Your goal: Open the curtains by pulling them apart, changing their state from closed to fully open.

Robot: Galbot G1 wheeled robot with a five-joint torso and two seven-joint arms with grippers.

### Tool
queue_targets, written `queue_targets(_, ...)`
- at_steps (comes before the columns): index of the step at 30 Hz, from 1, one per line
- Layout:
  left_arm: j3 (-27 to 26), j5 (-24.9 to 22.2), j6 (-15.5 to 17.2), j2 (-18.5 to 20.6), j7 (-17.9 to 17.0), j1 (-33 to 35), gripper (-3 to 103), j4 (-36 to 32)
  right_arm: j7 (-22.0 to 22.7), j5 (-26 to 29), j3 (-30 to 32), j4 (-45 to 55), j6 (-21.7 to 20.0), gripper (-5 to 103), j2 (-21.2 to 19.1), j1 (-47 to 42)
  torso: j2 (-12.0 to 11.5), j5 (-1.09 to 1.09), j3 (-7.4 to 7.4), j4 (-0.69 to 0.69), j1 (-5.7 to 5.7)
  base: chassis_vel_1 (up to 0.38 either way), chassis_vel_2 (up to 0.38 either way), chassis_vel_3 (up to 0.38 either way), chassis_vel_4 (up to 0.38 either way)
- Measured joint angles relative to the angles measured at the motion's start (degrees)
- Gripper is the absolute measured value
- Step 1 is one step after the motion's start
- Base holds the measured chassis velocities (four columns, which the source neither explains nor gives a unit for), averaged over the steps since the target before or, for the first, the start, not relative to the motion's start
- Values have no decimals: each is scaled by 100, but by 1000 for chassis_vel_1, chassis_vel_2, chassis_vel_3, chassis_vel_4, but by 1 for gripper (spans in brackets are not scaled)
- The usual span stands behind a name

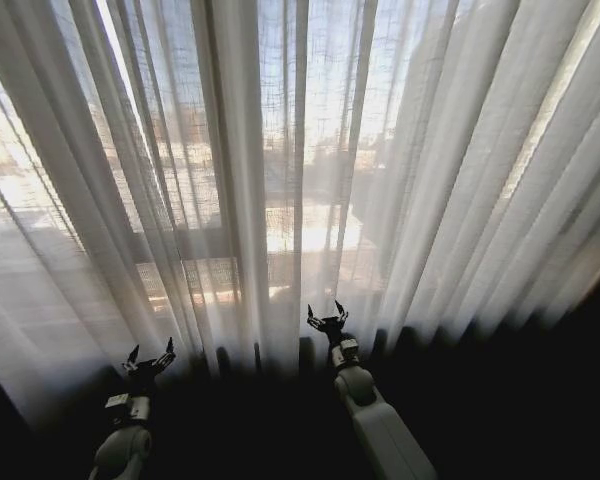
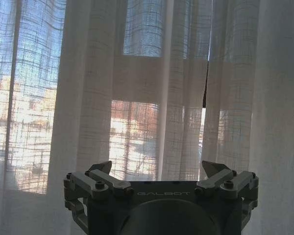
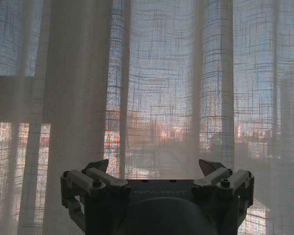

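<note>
Head view — both grippers, left (image 1: 150,352) and right (image 1: 327,314), jaws spread, empty, seemingly short of curtains (image 1: 280,180).

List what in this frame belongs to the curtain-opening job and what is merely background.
Belongs to the job:
- curtains, hanging closed across the window
- left gripper, open, low before the fabric
- right gripper, open, low near the middle pleats

Background:
- window frame bars, seen through the fabric
- outdoor view beyond the glass
</note>
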Motion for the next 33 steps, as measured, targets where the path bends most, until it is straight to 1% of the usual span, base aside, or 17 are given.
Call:
queue_targets(5, 0, 0, 0, 0, 0, 0, 100, 0, 5, -107, -32, -333, 71, 100, 98, 296, 0, 0, 0, -2, 0, 0, 0, 0, 0)
queue_targets(8, 1, 0, 0, 0, 0, 0, 100, 0, 146, -233, 2, -665, 104, 100, 142, 613, 0, 1, 0, 0, 0, 0, 0, 0, 0)
queue_targets(12, 1, 0, 0, 0, 0, 0, 100, 0, 299, -175, 105, -829, 20, 100, 104, 796, -1, 0, 0, -1, 1, 0, 0, 0, 0)
queue_targets(15, 0, 0, 0, 0, 0, 0, 100, 0, 265, -60, 182, -946, 24, 100, 62, 877, -1, 0, 0, -1, 1, 0, 0, 0, 0)
queue_targets(17, 0, 0, 0, 0, 0, 0, 100, 0, 148, 39, 272, -1097, 111, 100, 28, 967, 0, 1, 0, -3, 1, 0, 0, 0, 0)
queue_targets(21, 1, 0, 0, 0, 0, 0, 100, 0, 94, 67, 309, -1241, 184, 100, 16, 1062, -1, 1, 0, -2, 1, 0, 0, 0, 0)
queue_targets(26, 0, 0, 0, 0, 0, 0, 100, 0, 126, -27, 331, -1506, 205, 100, 45, 1304, 0, 1, 0, -1, 1, 0, 0, 0, 0)
queue_targets(33, 0, 0, 0, 0, 0, 0, 100, 0, 182, -393, 406, -1984, 237, 100, 131, 1645, -2, 1, 1, -1, 2, -10, 9, 22, -9)
